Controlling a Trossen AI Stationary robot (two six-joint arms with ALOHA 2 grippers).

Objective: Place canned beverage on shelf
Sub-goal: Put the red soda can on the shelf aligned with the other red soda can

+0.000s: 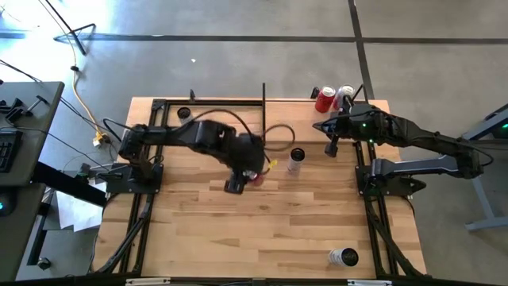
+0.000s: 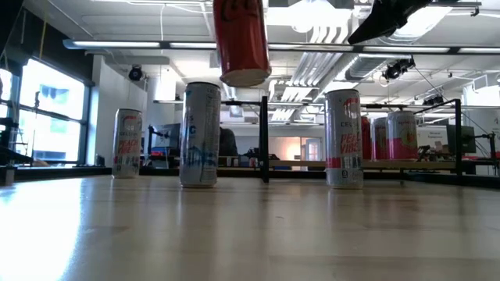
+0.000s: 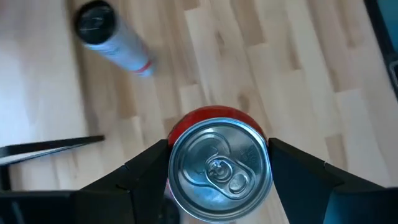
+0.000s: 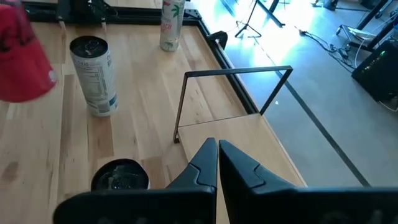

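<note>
A red beverage can (image 1: 256, 177) (image 2: 241, 39) (image 4: 22, 53) hangs high above the middle of the table, with my left gripper (image 1: 249, 171) (image 3: 217, 146) shut on it. The shelf (image 1: 290, 111) (image 2: 437, 163) (image 4: 261, 149) is a raised pale wood platform with thin black bars. It stands at the table's far right. A red can (image 1: 325, 100) and a pink-white can (image 1: 344, 97) stand on it. My right gripper (image 1: 330, 148) (image 4: 217, 146) hovers shut beside the shelf's near edge and holds nothing. My left gripper pinches the red can between its two fingers (image 3: 146, 168), one on each side of the can's wall just below the silver top (image 3: 219, 171). The fingers slant down from the table's left. The can hangs about upright, top up, well clear of the table.
Slim cans stand on the table: a pink-white one (image 1: 296, 161) (image 2: 344, 139) (image 3: 112, 37) right of the held can, a blue-white one (image 2: 200, 134) (image 4: 93, 76), and one at the far left (image 1: 184, 114) (image 2: 127, 144). Another (image 1: 343, 257) sits near the front right corner. A cable (image 1: 278, 131) loops behind the left gripper.
</note>
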